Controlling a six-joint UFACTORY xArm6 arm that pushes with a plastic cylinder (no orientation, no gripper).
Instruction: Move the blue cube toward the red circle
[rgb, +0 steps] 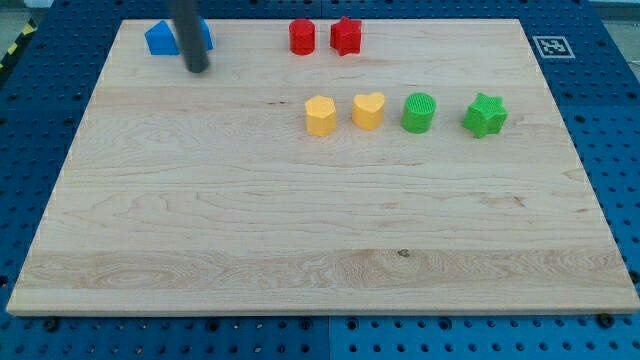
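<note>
Two blue blocks sit at the board's top left. The left blue block (159, 38) shows in full and has a peaked top edge. The right blue block (207, 34) is mostly hidden behind my dark rod, so its shape is unclear. My tip (197, 70) rests on the board just below and between the two, close to them. The red circle (302, 37) stands at the top middle, well to the right of the blue blocks.
A red star (346, 36) sits right of the red circle. Lower down, a row holds a yellow hexagon (320, 115), a yellow heart (368, 110), a green circle (419, 112) and a green star (485, 115). The board's top edge (250, 20) is close behind the blue blocks.
</note>
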